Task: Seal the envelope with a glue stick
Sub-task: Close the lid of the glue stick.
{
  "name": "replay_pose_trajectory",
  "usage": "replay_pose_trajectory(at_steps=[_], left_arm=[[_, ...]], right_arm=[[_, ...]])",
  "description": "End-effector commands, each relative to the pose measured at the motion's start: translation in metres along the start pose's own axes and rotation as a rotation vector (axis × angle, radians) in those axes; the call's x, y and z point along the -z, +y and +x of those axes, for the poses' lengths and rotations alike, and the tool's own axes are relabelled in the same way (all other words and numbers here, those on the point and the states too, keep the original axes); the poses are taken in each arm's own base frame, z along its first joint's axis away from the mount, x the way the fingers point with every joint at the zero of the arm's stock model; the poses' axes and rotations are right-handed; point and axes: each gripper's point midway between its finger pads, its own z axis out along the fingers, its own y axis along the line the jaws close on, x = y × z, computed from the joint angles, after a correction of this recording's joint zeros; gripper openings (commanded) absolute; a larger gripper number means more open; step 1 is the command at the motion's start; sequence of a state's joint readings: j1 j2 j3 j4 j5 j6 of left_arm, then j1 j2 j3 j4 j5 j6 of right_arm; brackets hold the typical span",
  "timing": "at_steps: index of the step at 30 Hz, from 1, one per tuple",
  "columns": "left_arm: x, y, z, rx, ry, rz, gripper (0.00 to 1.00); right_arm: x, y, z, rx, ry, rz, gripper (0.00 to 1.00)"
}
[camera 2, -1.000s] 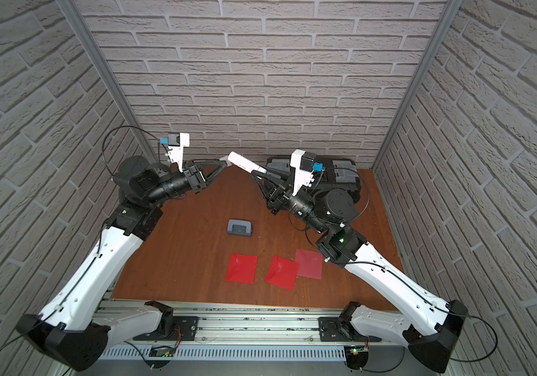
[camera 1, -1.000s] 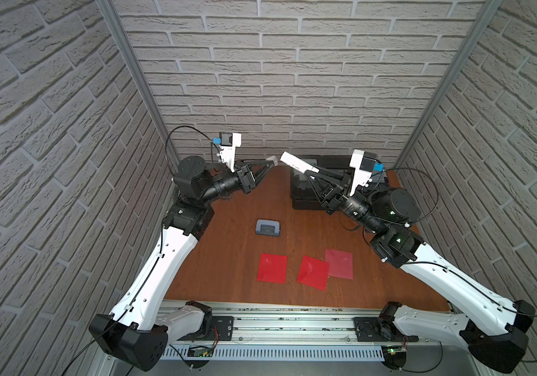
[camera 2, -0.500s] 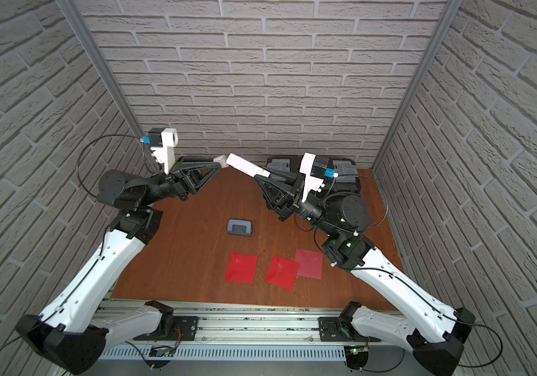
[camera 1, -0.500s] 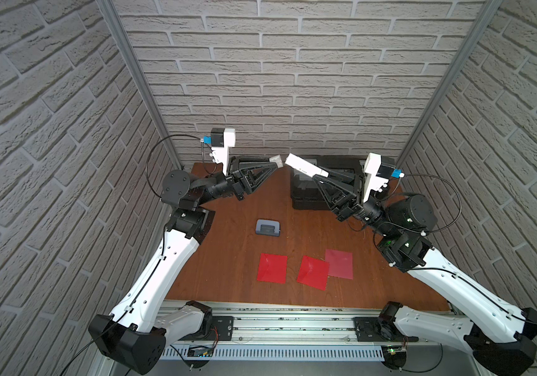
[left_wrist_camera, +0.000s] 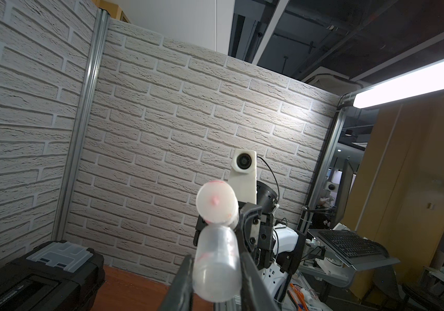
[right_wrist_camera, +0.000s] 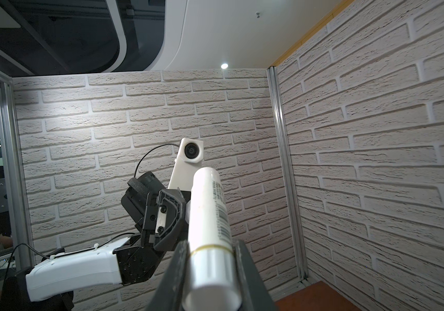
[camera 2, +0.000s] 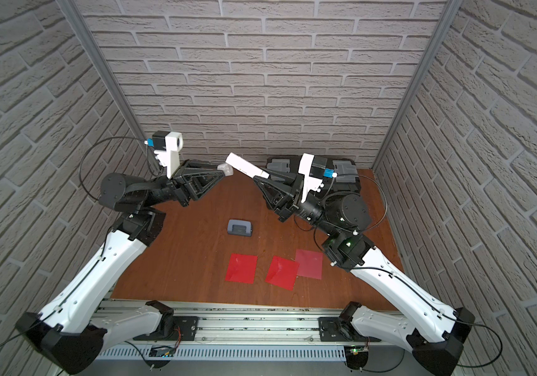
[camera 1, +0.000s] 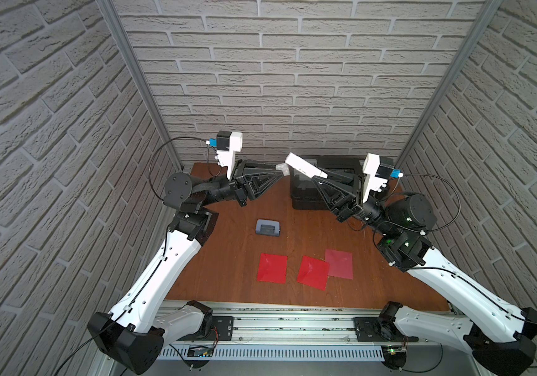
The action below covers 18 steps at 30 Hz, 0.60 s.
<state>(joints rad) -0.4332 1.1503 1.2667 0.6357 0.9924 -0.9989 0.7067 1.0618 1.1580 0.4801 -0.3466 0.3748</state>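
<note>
My right gripper point(camera 1: 320, 175) point(camera 2: 262, 175) point(right_wrist_camera: 211, 245) is shut on the base of the glue stick point(camera 1: 303, 166) point(camera 2: 244, 166) point(right_wrist_camera: 207, 210), a white labelled tube held high over the back of the table. Facing it, my left gripper point(camera 1: 280, 168) point(camera 2: 224, 170) point(left_wrist_camera: 215, 259) is shut on the translucent cap point(camera 1: 282, 167) point(left_wrist_camera: 216, 242). The cap is off the tube and sits right beside its open end point(left_wrist_camera: 215, 200). Three red paper squares point(camera 1: 272, 267) point(camera 1: 313, 271) point(camera 1: 339, 263) lie flat near the table's front. I cannot tell which of them is the envelope.
A grey-blue hole punch point(camera 1: 267, 227) point(camera 2: 239, 227) sits mid-table on the brown wooden table point(camera 1: 228, 260). A black case point(camera 1: 303, 195) point(camera 2: 342, 167) point(left_wrist_camera: 40, 274) stands against the back wall under my right gripper. Brick-pattern walls close in three sides.
Both elbows have swung outward and the wrists have turned more level. The cap and the tube's end have stayed close together in the air.
</note>
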Motion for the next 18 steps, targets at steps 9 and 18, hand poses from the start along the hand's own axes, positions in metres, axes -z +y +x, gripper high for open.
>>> replay_pose_trajectory(at_steps=[9, 18], left_arm=[[0.0004, -0.0220, -0.0176, -0.098, -0.047, 0.044, 0.17], [0.0004, -0.0216, -0.0171, -0.100, -0.047, 0.045, 0.17]], right_arm=[[0.0111, 0.0048, -0.0082, 0.041, -0.016, 0.005, 0.03], [0.0122, 0.0090, -0.0030, 0.051, 0.014, -0.018, 0.03]])
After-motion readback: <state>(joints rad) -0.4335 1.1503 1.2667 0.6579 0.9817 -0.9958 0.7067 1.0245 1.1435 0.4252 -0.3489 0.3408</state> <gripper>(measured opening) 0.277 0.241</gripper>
